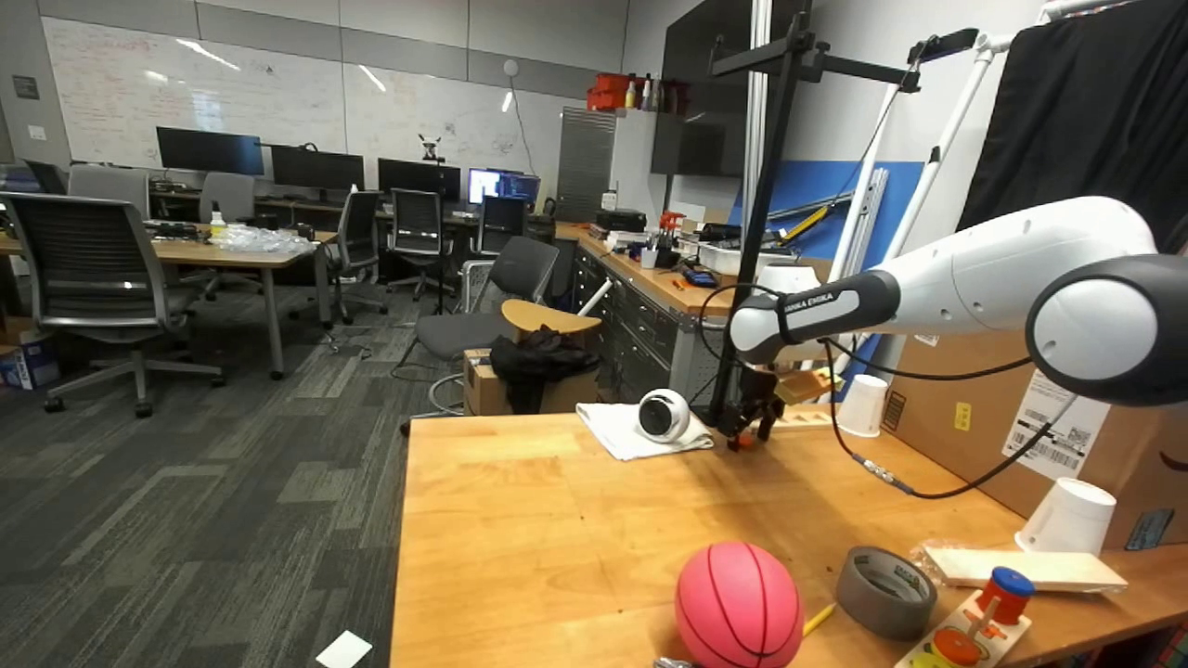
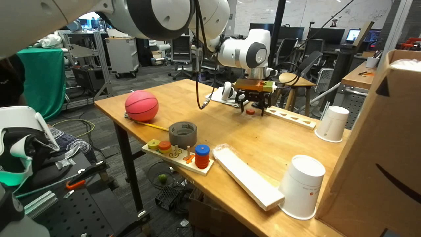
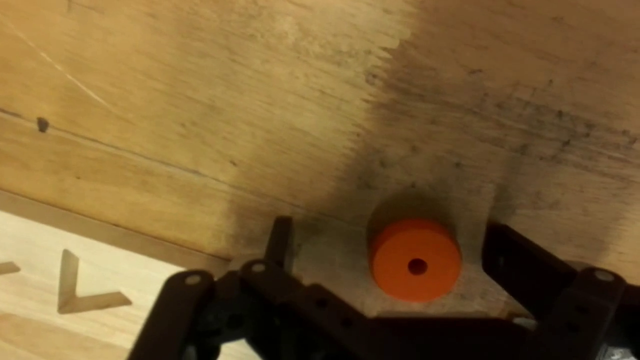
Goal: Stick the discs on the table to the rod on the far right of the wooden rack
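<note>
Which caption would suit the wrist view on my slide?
Orange disc on the table, seen between the fingers of the open gripper.

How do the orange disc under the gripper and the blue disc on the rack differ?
The orange disc lies directly on the table; the blue disc tops an orange-red stack on the wooden rack.
The orange disc sits beneath the open gripper; the blue disc is well away from it.
Both are round and lie flat.

There are two white cups [image 2: 302,189], one ball [image 2: 141,106], one tape roll [image 2: 183,139], one wooden rack [image 2: 180,160] and one loose disc [image 3: 416,249].
</note>
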Available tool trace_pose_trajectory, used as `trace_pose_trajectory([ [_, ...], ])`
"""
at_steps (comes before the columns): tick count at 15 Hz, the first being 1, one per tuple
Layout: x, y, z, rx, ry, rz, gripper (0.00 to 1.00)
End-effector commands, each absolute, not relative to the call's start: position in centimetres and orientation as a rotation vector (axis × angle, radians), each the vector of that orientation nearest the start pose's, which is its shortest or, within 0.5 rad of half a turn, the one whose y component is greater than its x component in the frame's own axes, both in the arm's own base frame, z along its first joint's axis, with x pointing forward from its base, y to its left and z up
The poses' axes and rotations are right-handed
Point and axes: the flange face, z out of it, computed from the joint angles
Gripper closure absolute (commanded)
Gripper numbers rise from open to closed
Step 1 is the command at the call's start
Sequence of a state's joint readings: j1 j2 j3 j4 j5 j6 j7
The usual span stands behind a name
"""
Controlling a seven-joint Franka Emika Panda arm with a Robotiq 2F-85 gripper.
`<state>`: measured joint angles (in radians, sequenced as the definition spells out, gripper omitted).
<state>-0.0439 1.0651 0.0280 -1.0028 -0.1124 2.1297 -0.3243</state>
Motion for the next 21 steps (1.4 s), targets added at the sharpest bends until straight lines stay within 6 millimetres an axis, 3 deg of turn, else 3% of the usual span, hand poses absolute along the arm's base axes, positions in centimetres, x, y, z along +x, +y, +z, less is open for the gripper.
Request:
trace_pose_trajectory([
  [1,79.9,-2.4,20.1,-3.152,-0.525,-0.109,0.33],
  [5,80.2,-2.2,20.3,-3.153,-0.538,-0.112,0.66],
  [7,80.3,-2.2,20.5,-3.153,-0.540,-0.109,0.77],
  [8,80.3,-2.2,20.5,-3.153,-0.541,-0.106,0.74],
  [16,80.3,-0.6,22.0,-3.164,-0.605,-0.111,0.74],
  [21,80.0,-0.7,23.4,-3.181,-0.607,-0.129,0.74],
])
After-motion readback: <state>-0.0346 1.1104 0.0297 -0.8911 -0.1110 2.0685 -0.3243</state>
